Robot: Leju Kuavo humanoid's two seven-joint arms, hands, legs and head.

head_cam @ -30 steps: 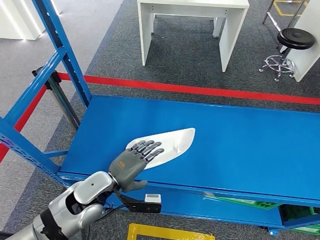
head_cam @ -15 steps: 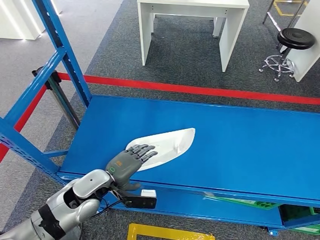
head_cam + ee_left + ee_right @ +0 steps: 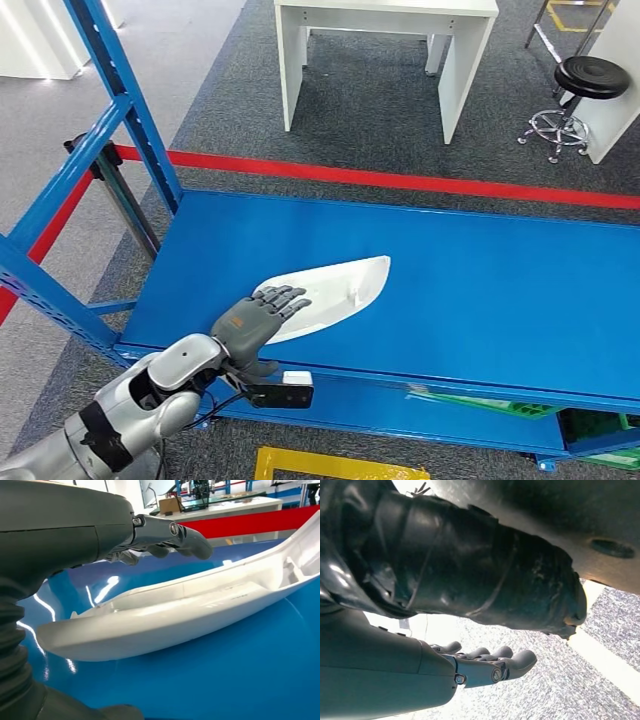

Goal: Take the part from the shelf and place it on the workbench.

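Plainly, no brand, label or writing can be read on anything here. The part (image 3: 332, 293) is a long, white, glossy plastic shell, shallowly hollowed like a narrow boat, with a small raised rib inside near its wider end. It lies flat on the blue shelf (image 3: 468, 290), close to the front edge, its long axis running diagonally: the tapered end points toward the robot's left, the wider end away and to the right. The left hand (image 3: 253, 322) hovers over the tapered end with its fingers (image 3: 188, 536) stretched out and spread, grasping nothing; the left wrist view shows a gap between them and the part. The right hand (image 3: 471, 667) hangs with fingers extended, empty, above grey carpet.
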